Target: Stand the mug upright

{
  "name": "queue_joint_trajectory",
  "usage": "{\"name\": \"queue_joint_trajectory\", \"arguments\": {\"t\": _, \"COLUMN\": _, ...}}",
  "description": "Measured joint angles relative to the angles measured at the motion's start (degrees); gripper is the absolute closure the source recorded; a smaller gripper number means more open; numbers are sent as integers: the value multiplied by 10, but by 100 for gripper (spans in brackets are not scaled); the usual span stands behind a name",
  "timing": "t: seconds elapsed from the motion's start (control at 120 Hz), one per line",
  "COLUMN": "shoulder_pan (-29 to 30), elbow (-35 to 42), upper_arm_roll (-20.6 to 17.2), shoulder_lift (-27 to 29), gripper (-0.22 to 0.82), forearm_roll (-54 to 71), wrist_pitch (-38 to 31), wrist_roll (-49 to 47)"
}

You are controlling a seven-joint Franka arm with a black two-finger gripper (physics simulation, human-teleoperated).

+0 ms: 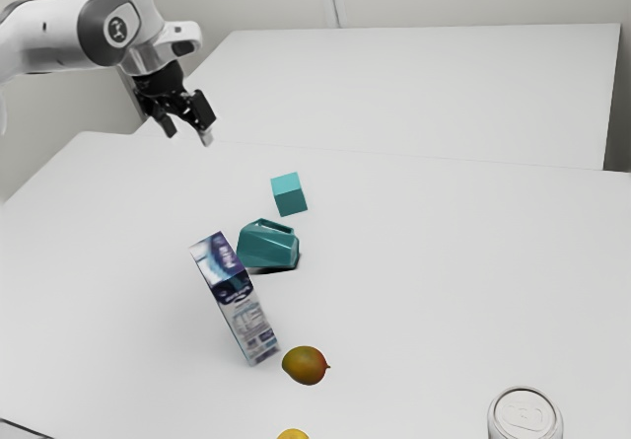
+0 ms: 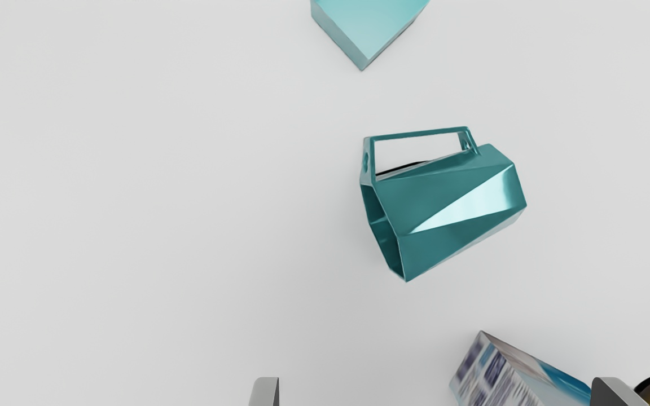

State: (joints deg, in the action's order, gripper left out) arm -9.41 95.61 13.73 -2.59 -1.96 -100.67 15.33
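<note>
Your jaws (image 1: pixel 188 134) hang wide open, gripping nothing, above the bench (image 1: pixel 444 261). Next out, the teal block (image 1: pixel 289 194) sits near the handle side of your mug (image 1: pixel 268 248); that's lying on its side, so righting it is what's left. You've got room off its mouth, well in from the edges. Beyond, the carton (image 1: pixel 237 296) tightens things, then the mango (image 1: pixel 305 365), and farthest, the can (image 1: pixel 525 417).

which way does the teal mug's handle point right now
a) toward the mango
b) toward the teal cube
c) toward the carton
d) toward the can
B: the handle of the tipped-over mug is on the side facing the teal cube, with the carton lying off the opposite side.
</note>
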Motion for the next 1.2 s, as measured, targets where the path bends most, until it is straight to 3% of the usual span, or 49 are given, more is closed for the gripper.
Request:
{"name": "queue_joint_trajectory", "arguments": {"t": 0.142, "shoulder_pan": 0, "elbow": 11, "upper_arm_roll": 14, "shoulder_lift": 6, "gripper": 0, "forearm_roll": -1, "wrist_pitch": -8, "wrist_roll": 3}}
{"name": "queue_joint_trajectory", "arguments": {"t": 0.233, "shoulder_pan": -8, "elbow": 67, "upper_arm_roll": 30, "shoulder_lift": 37, "gripper": 0, "forearm_roll": -36, "wrist_pitch": -23, "wrist_roll": -2}}
{"name": "queue_joint_trajectory", "arguments": {"t": 0.342, "shoulder_pan": -29, "elbow": 139, "upper_arm_roll": 76, "shoulder_lift": 58, "gripper": 0, "forearm_roll": -124, "wrist_pitch": -47, "wrist_roll": -7}}
{"name": "queue_joint_trajectory", "arguments": {"t": 0.575, "shoulder_pan": 6, "elbow": 324, "upper_arm_roll": 155, "shoulder_lift": 136, "gripper": 0, "forearm_roll": -299, "wrist_pitch": -122, "wrist_roll": 54}}
{"name": "queue_joint_trajectory", "arguments": {"t": 0.733, "shoulder_pan": 46, "elbow": 359, "upper_arm_roll": 180, "shoulder_lift": 150, "gripper": 0, "forearm_roll": -332, "wrist_pitch": -153, "wrist_roll": 118}}
{"name": "queue_joint_trajectory", "arguments": {"t": 0.825, "shoulder_pan": 74, "elbow": 359, "upper_arm_roll": 182, "shoulder_lift": 124, "gripper": 0, "forearm_roll": -352, "wrist_pitch": -167, "wrist_roll": 158}}
{"name": "queue_joint_trajectory", "arguments": {"t": 1.05, "shoulder_pan": 130, "elbow": 314, "upper_arm_roll": 182, "shoulder_lift": -18, "gripper": 0, "forearm_roll": -487, "wrist_pitch": -182, "wrist_roll": 279}}
{"name": "queue_joint_trajectory", "arguments": {"t": 1.2, "shoulder_pan": 125, "elbow": 309, "upper_arm_roll": 169, "shoulder_lift": -58, "gripper": 0, "forearm_roll": -578, "wrist_pitch": -181, "wrist_roll": 360}}
